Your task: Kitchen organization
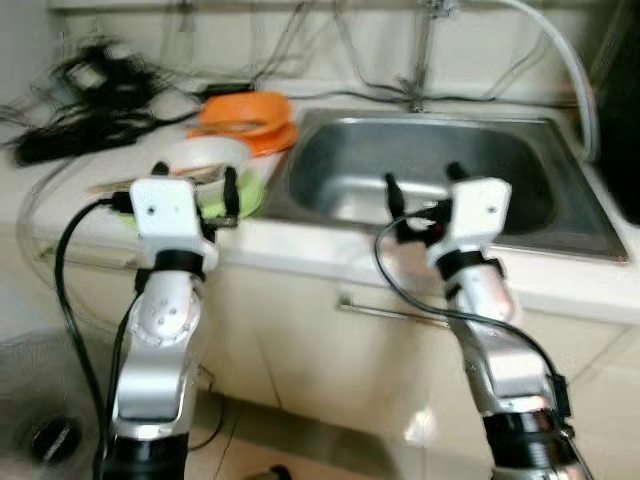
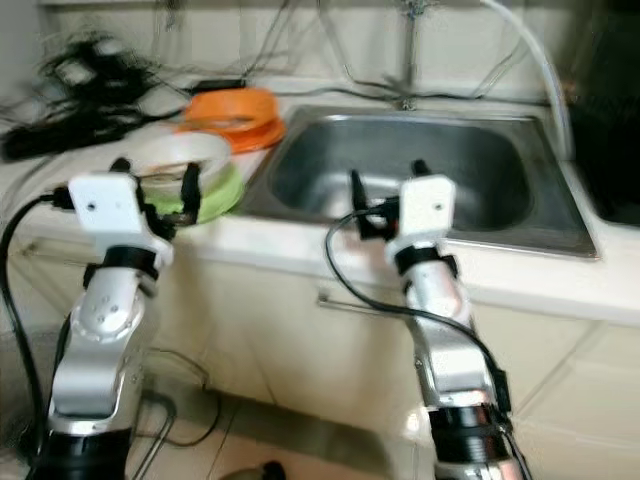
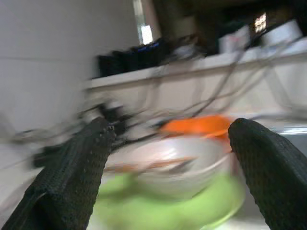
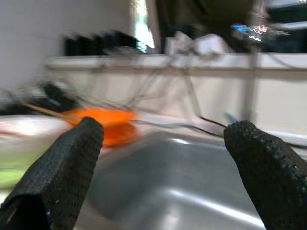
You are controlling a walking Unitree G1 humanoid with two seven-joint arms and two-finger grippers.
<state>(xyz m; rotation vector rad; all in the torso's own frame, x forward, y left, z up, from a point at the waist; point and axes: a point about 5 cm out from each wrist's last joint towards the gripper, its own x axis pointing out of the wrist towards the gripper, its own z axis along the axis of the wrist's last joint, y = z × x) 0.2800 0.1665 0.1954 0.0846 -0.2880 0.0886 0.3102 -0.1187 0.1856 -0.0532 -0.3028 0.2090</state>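
Left gripper (image 1: 195,185) fingers spread wide, empty, at the counter edge facing the white bowl (image 1: 205,158) stacked in the green bowl (image 1: 243,197); right gripper (image 1: 420,190) also wide, empty, over the near rim of the steel sink (image 1: 330,150). Orange dishes (image 1: 248,118) sit behind the bowls beside the sink, tangled black cables (image 1: 85,100) along the pale countertop (image 1: 60,195), faucet (image 1: 420,60) at the wall, cabinet handle (image 1: 390,312) below.

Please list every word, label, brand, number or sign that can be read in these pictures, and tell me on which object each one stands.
No text can be read in any view.
Orange bowls, white bowl, green bowl: no print is visible.
Sink: plain metal, no visible mark.
Left gripper and right gripper: no legible label.
Items on the back ledge: too blurred to read.
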